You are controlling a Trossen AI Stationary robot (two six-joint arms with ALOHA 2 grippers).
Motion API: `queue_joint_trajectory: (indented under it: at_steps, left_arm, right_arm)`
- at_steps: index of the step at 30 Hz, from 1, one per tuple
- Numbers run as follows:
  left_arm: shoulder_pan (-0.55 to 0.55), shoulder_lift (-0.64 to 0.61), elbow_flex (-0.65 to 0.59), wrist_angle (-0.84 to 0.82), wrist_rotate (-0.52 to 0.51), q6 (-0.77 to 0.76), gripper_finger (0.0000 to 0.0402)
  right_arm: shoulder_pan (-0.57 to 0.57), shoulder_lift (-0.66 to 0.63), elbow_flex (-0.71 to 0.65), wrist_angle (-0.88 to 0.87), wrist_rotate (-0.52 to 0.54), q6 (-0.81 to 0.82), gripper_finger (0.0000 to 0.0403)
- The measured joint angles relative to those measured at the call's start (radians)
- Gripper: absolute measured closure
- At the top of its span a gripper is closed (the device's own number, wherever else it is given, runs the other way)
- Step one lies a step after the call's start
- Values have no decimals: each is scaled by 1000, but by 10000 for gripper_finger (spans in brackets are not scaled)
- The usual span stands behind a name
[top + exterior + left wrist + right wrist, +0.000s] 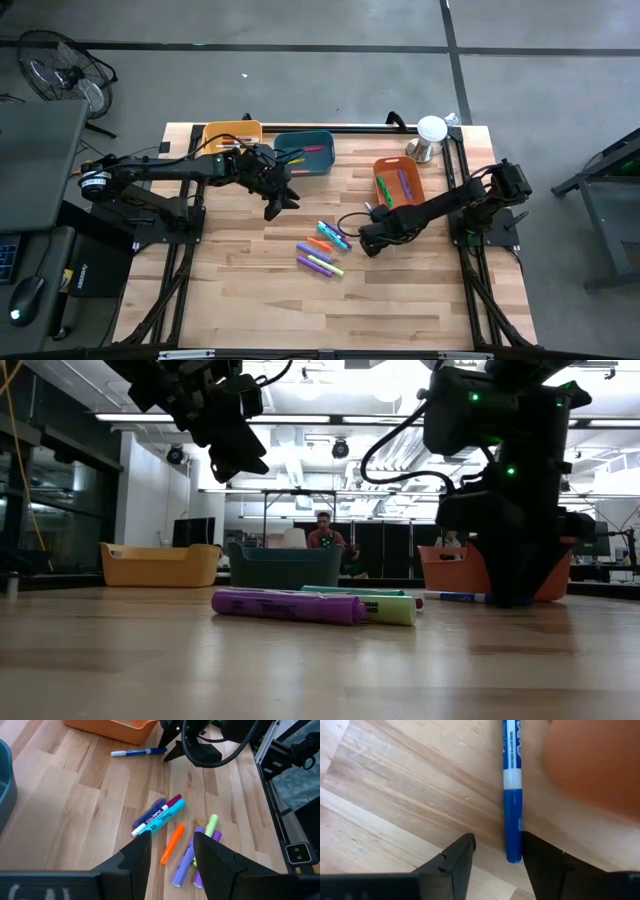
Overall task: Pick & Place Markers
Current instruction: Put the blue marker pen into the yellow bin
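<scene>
**Markers loose on the table, blue one between the right fingers**

Markers (322, 250) lie in a small heap at the middle of the wooden table (240, 300): purple, yellow-green, orange, teal and dark red ones, some touching and crossing. More markers sit in the orange bin (398, 182) and in the teal bin (304, 152); a yellow bin (232, 133) stands beside the teal one.

A blue marker (512, 795) with a white band lies on the wood just beside the orange bin, apart from the heap. The right gripper (495, 852) is down at the table over its capped end, the jaws partly open with one finger on each side of the marker; whether they touch it I cannot tell.

The left gripper (172, 847) hovers above the table near the teal bin, looking down toward the heap, jaws partly open and holding nothing.

A white-topped metal object (430, 137) stands at the far edge. A person (323, 532) sits in the room behind.
</scene>
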Motion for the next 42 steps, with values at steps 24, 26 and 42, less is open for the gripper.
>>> queue_joint_trajectory:
  at_steps: [24, 26, 42]
  left_arm:
    - [0, 0, 0, -5, 1, 0, 257]
    - [0, 0, 0, -5, 1, 0, 257]
    - [0, 0, 0, -5, 3, 0, 257]
  right_arm:
    - [-2, 2, 0, 20, -65, 7, 380]
    - [-2, -1, -1, 21, -67, 6, 384]
    - [-2, -36, -3, 27, -89, 7, 384]
